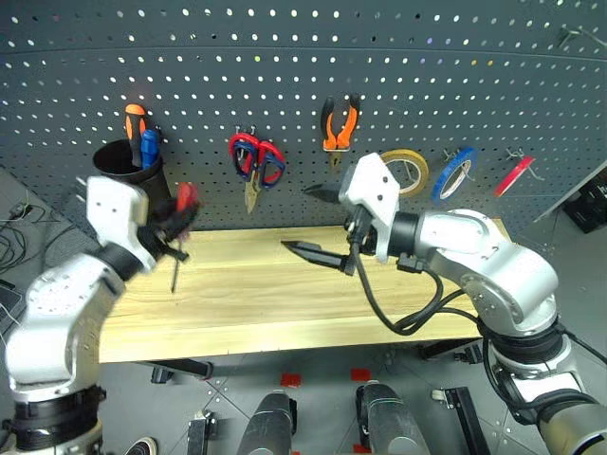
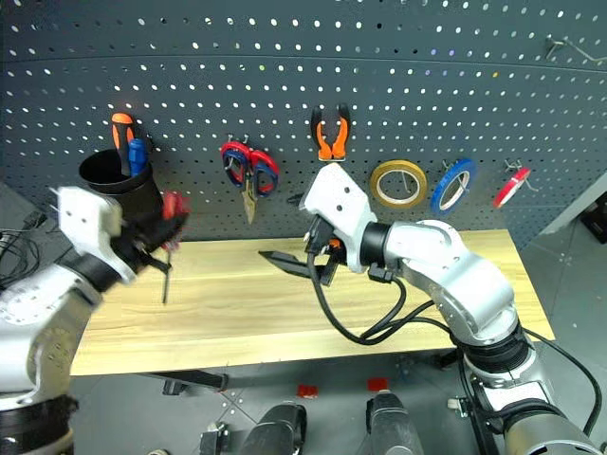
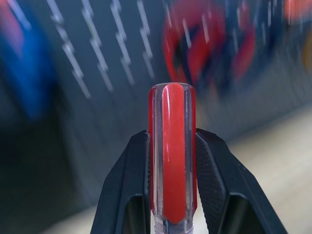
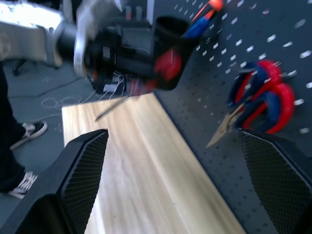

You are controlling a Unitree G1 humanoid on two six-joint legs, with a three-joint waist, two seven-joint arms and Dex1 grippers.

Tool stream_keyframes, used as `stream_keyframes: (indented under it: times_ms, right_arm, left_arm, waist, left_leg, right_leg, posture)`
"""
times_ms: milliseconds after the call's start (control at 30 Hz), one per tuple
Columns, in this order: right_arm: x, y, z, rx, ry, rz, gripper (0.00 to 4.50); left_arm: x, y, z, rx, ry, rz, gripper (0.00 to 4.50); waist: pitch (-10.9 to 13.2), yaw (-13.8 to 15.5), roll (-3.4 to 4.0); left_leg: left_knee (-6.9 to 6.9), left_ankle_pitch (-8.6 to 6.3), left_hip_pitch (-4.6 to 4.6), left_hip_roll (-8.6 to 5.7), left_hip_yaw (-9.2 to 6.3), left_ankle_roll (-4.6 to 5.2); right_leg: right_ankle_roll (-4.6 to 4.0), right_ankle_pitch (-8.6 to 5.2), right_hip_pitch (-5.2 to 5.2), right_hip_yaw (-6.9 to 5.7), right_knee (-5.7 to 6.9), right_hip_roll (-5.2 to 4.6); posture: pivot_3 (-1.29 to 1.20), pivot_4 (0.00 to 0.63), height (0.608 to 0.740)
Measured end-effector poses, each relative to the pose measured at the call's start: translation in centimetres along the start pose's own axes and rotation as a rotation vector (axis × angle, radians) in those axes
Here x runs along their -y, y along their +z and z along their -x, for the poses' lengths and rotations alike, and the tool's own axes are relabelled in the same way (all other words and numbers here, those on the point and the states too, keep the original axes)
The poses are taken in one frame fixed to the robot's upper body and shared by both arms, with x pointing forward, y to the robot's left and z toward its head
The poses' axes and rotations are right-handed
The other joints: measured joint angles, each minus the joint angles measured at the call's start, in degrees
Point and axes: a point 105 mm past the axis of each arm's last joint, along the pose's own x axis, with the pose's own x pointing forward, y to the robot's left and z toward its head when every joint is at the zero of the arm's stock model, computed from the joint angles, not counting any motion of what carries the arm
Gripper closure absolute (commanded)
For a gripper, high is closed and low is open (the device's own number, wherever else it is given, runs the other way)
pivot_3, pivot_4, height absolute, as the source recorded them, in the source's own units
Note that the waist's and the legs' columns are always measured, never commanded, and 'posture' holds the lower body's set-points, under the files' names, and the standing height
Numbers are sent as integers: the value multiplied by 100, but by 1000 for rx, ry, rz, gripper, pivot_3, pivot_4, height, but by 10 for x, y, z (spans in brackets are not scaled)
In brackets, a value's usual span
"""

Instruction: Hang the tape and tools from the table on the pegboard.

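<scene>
My left claw [image 1: 174, 230] grips the slim red-handled screwdriver [image 1: 180, 227], shaft hanging down above the light wood tabletop [image 1: 256, 303]. The black cup [image 1: 133, 171] on the dark grey pegboard [image 1: 285, 76] sits just above; my right claw [image 1: 318, 223] is open, farther off.

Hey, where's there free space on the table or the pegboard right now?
The table top is bare wood from end to end. On the pegboard, everything above the hanging row is free. Crowded: the row from the black cup past the red-handled scissors and pliers to the tapes.
</scene>
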Motion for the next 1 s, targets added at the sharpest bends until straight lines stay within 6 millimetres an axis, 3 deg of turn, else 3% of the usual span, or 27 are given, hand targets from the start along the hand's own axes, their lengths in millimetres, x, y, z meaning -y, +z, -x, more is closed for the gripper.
stream_keyframes:
  times_ms: [100,167,333,467,733,867,1000]
  right_arm:
    - [4,9,-1,38,-2,0,0]
    - [6,16,-3,68,0,1,0]
    - [7,27,-10,125,16,-2,0]
    - [9,35,-15,159,13,13,0]
    - [2,36,-25,170,45,21,0]
    - [2,36,-25,173,44,23,0]
    - [2,36,-25,169,48,24,0]
  left_arm:
    - [-17,49,-7,153,68,-48,3591]
    - [-23,70,-10,223,95,-61,3591]
    - [-53,97,-17,333,207,-100,3591]
    - [-68,94,-26,355,268,-130,3591]
    - [-72,59,-40,327,314,-109,3591]
    - [-71,39,-42,307,331,-83,2303]
    - [-70,36,-41,324,353,-69,1076]
  waist:
    - [-49,20,-1]
    - [-80,26,-4]
    - [-160,23,-5]
    - [-222,20,-3]
    - [-291,-78,-15]
    - [-331,-136,-15]
    - [-360,-163,-13]
  left_leg:
    - [3,0,1,-6,4,0]
    - [4,0,3,-8,3,0]
    - [4,2,9,-14,5,-3]
    - [7,2,10,-16,4,-3]
    - [12,2,10,-12,-3,-2]
    - [12,2,10,-12,-4,-2]
    - [13,2,10,-9,-6,-2]
  right_leg:
    - [0,0,0,3,1,-2]
    - [0,0,1,2,2,-2]
    - [0,0,1,1,3,6]
    - [-1,1,2,2,3,3]
    - [-1,1,3,1,8,-2]
    - [-1,1,3,1,8,-4]
    - [-2,1,3,2,10,-4]
  posture:
    - [52,89,740]
    - [56,86,740]
    - [53,82,740]
    - [44,81,740]
    - [17,86,740]
    - [14,84,740]
    - [13,82,740]
